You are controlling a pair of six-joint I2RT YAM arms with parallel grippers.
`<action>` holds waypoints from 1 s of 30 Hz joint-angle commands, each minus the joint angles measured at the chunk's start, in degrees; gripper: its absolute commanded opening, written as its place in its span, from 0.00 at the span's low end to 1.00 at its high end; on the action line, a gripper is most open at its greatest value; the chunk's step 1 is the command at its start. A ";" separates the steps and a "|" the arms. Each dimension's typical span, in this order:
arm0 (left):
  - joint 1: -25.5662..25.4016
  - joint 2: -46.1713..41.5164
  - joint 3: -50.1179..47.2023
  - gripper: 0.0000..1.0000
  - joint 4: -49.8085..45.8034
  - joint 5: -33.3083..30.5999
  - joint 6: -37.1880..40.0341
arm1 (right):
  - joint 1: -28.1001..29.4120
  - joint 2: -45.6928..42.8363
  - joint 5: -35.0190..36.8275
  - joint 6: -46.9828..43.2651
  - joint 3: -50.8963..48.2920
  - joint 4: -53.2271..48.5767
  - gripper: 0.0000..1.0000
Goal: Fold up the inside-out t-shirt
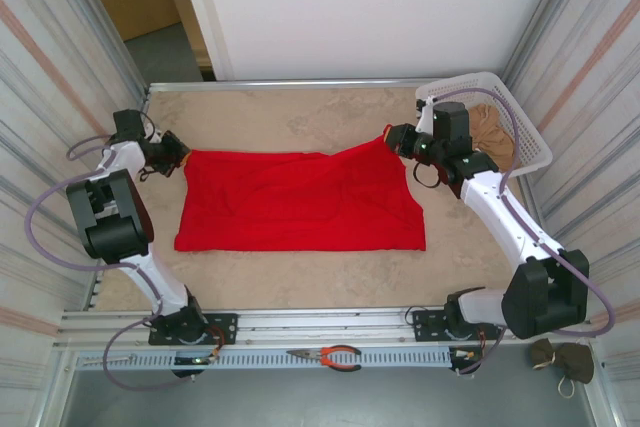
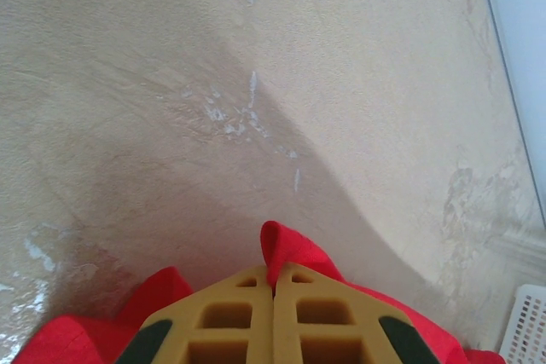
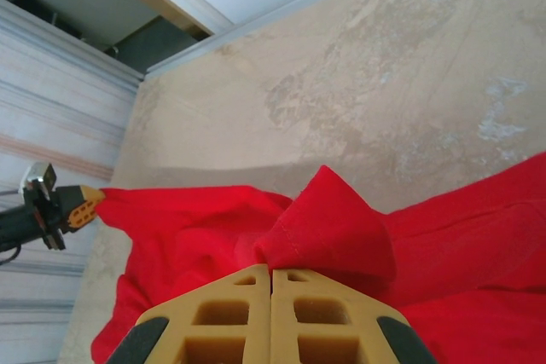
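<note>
The inside-out t-shirt (image 1: 300, 202) is bright red and lies stretched across the middle of the table. My left gripper (image 1: 178, 151) is shut on its far left corner, and a red tip of cloth (image 2: 286, 249) sticks out past the closed yellow fingers (image 2: 230, 313). At the far right corner my right gripper (image 1: 395, 139) is shut on the cloth, lifting it into a peak. A folded red flap (image 3: 337, 228) stands above those closed fingers (image 3: 320, 317). The left gripper (image 3: 81, 206) also appears in the right wrist view, holding the opposite corner.
A white basket (image 1: 527, 127) holding a tan-brown garment (image 1: 492, 132) stands at the back right, close to the right arm. Orange-handled pliers (image 1: 332, 356) lie on the front rail. Striped walls close in both sides. Bare table lies behind and in front of the shirt.
</note>
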 commanded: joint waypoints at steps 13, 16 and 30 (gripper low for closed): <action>4.20 -15.96 -17.85 0.00 2.80 2.20 -6.60 | 5.12 -18.53 8.16 2.49 -12.05 -8.62 0.00; 5.55 -18.66 -23.44 0.02 3.21 1.74 -6.84 | 7.61 -25.43 12.56 6.28 -20.95 -10.32 0.00; 0.34 -18.10 -15.07 0.62 -1.94 0.30 -2.04 | 5.70 -17.68 8.51 0.34 -17.14 -14.37 0.59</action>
